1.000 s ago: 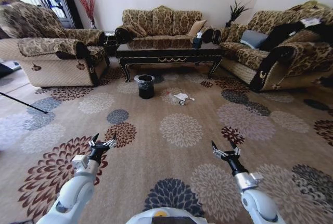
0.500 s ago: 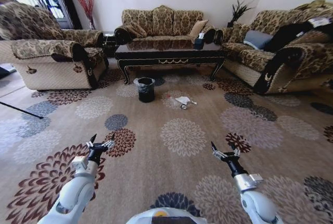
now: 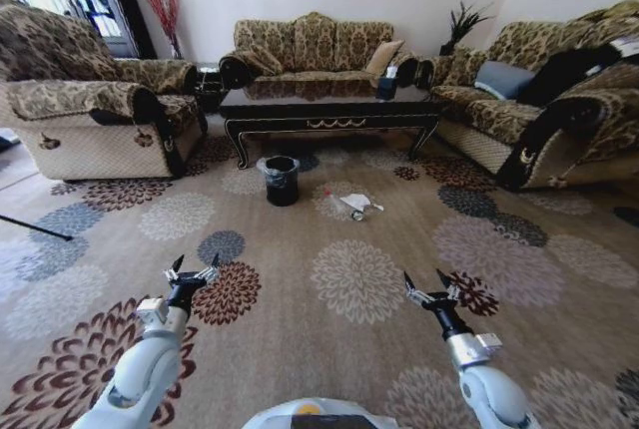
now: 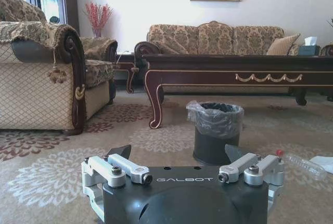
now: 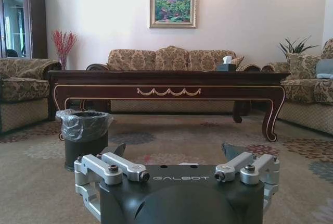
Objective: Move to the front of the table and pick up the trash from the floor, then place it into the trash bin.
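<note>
— Start with your claws. What are they doing?

— My left gripper is held out low over the flowered carpet, fingers spread wide, nothing between them. My right gripper is the same: splayed, released, empty, hanging above the carpet on my right side. From the wrists, each one shows its two fingertips well apart in front of the black body.

— And past them?

— Ahead of me, well apart from both grippers, stands the trash bin, round and black with a greyish liner folded over its rim. It is on the carpet just in front of the table's left end.

— The trash?

— The trash lies on the floor to the right of the bin, near it but not touching: a crumpled white paper, and a clear bottle whose red cap points toward the bin. In the left wrist view the bottle lies beside the bin, with a corner of the paper at the edge.

— The table?

— The table stretches across behind the bin and trash, dark and glossy with gold trim. A tissue box sits near its right end. A patterned sofa stands behind it, an armchair to my left, another sofa to my right.
</note>
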You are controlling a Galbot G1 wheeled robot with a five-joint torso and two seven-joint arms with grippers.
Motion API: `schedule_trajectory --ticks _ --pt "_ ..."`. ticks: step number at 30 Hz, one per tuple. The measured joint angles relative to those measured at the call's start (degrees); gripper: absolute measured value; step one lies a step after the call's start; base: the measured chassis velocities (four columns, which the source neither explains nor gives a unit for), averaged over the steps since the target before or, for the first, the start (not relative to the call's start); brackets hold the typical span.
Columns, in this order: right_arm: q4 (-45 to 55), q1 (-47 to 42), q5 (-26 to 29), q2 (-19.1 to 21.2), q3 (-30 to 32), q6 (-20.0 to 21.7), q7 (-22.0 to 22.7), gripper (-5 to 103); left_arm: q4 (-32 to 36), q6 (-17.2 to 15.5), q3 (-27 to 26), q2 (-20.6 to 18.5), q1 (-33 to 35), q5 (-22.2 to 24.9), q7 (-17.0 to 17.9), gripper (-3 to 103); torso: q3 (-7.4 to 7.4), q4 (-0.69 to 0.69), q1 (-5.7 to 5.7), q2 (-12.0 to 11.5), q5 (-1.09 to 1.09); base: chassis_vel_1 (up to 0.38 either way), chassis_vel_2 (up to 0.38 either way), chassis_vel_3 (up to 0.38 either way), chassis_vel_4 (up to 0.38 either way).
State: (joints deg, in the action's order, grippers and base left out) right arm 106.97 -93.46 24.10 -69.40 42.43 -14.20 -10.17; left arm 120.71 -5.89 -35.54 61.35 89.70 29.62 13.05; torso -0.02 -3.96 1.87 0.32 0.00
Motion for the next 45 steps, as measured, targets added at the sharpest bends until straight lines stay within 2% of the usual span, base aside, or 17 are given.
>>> schedule_trajectory --ticks 20,45 --pt "-0.27 0.31 -0.53 -0.74 -1.03 0.0 0.0 100 -0.53 1.99 -0.05 0.3 0.03 0.97 -0.11 100 0.02 -0.01 0.01 0.09 0.0 -0.151 0.147 0.154 -0.161" --pt "-0.29 0.27 -0.99 -0.86 -1.32 0.04 -0.01 100 -0.63 2.4 -0.3 0.57 0.16 1.1 -0.04 100 0.07 -0.01 0.02 0.13 0.0 -0.149 0.144 0.146 -0.147"
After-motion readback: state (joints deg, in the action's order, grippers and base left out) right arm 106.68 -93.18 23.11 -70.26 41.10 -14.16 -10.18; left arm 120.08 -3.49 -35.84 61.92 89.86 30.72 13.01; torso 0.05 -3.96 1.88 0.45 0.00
